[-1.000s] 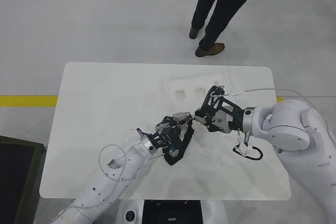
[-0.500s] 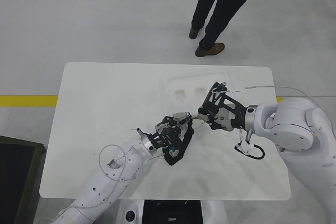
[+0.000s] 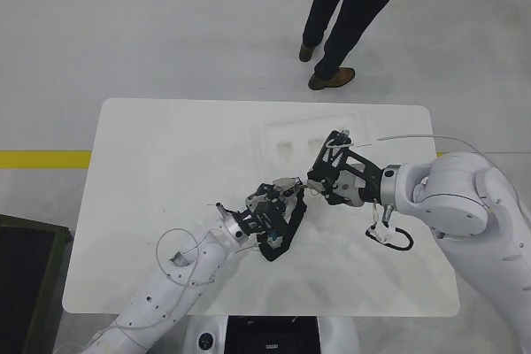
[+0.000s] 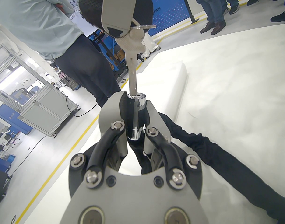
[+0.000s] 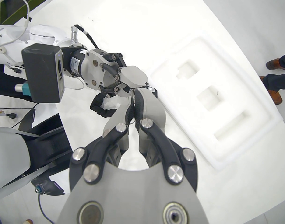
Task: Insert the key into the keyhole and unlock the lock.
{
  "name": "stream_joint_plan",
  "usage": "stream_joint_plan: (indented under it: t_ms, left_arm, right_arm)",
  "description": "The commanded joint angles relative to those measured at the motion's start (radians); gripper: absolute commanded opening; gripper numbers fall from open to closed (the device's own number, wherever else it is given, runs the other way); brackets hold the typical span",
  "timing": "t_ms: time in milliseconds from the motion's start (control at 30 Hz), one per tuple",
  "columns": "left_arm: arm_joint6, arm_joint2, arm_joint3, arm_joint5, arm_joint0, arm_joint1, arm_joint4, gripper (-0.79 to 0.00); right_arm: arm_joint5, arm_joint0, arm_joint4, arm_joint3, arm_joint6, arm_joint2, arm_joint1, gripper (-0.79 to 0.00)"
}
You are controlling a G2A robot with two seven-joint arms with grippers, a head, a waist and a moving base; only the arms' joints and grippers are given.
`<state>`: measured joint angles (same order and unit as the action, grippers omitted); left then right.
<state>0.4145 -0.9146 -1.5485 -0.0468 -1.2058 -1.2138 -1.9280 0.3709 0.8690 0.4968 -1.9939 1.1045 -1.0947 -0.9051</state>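
My left gripper [image 4: 134, 104] is shut on the lock [image 4: 135, 120], a chrome cylinder with a black cable [image 4: 214, 148] trailing onto the table. The silver key [image 4: 132, 71] stands with its blade tip in the keyhole on the cylinder's end. My right gripper [image 5: 135, 95] is shut on the key's head, which is mostly hidden between its pads. In the top view the two grippers meet tip to tip over the table's middle, left gripper [image 3: 286, 192] facing right gripper [image 3: 311, 184], and the cable loop [image 3: 279, 245] hangs below them.
A white foam tray [image 3: 283, 133] with several empty cut-outs lies just behind the grippers, also the tray [image 5: 231, 87] in the right wrist view. A person's legs stand beyond the table's far edge. The white table [image 3: 159, 177] spreads to the left.
The right wrist has shifted and turned slightly, first away and then back, while the key stays at the lock. The left arm has kept still.
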Motion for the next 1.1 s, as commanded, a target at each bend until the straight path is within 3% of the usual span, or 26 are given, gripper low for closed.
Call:
stream_joint_plan:
  t_ms: [0, 867, 900, 967, 1000, 1033, 1067]
  left_arm:
    - [0.000, 0.000, 0.000, 0.000, 0.000, 0.000, 0.000, -0.785]
    - [0.000, 0.000, 0.000, 0.000, 0.000, 0.000, 0.000, -0.785]
    - [-0.004, -0.001, -0.002, 0.001, -0.003, 0.000, 0.002, -0.785]
    - [-0.013, -0.004, -0.011, -0.001, -0.009, -0.001, 0.004, -0.785]
    - [-0.015, -0.006, -0.013, -0.001, -0.011, -0.001, 0.005, -0.785]
    - [-0.016, -0.008, -0.014, -0.002, -0.013, -0.001, 0.006, -0.785]
    - [-0.015, -0.010, -0.015, -0.003, -0.015, -0.001, 0.008, -0.785]
  right_arm:
    - [-0.003, -0.002, 0.002, 0.000, 0.000, 0.001, 0.000, -0.785]
    - [-0.017, -0.020, -0.001, 0.034, -0.020, 0.046, -0.008, -0.785]
    - [-0.018, -0.020, -0.002, 0.036, -0.021, 0.048, -0.009, -0.711]
    - [-0.019, -0.023, -0.001, 0.038, -0.023, 0.052, -0.010, -0.409]
    - [-0.020, -0.023, -0.003, 0.039, -0.024, 0.053, -0.010, -0.114]
    - [-0.021, -0.024, -0.003, 0.039, -0.024, 0.054, -0.010, 0.000]
    - [-0.022, -0.025, -0.004, 0.040, -0.025, 0.055, -0.011, 0.000]
